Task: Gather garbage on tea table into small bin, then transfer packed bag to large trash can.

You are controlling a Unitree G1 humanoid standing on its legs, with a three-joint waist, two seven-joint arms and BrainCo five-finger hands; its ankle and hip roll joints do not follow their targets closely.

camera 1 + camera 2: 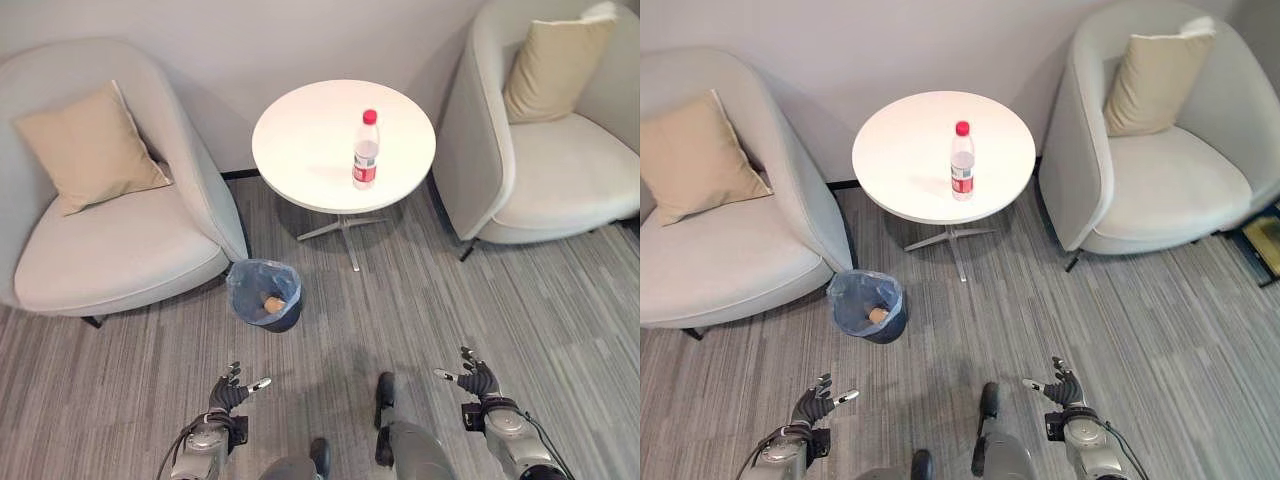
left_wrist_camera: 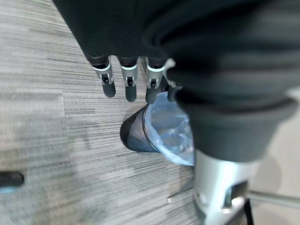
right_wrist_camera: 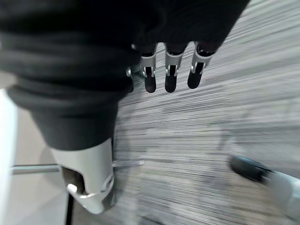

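Round white table (image 1: 310,160) sits top centre of the head view, wedged between two pale armchairs. There's one clear bottle (image 1: 366,150) with a red cap and red label standing upright on it, toward the table's right side. That's the only thing on the tabletop as far as I can see.

The small bin (image 1: 266,293) is on the grey striped carpet (image 1: 400,300) just below and left of the table, right beside the front corner of the left chair (image 1: 110,250). It's dark with a bluish bag (image 2: 171,133) lining it, and there's something small and tan (image 1: 273,302) already lying inside, can't tell what it is.

Left chair has a beige cushion (image 1: 90,145) propped on its seat, the right chair (image 1: 550,170) has another cushion (image 1: 555,65) leaning on its backrest at the top right corner.

Left hand (image 1: 232,390) is down at the bottom left of the frame, hanging over bare carpet, fingers relaxed and spread, nothing in it. Its wrist cam shows the fingers (image 2: 130,84) pointing toward the bin, well apart from it.

Right hand (image 1: 476,380) is at the bottom right, same deal: loose, spread fingers (image 3: 171,77), empty, over carpet. Both hands are well short of the table and the bottle.
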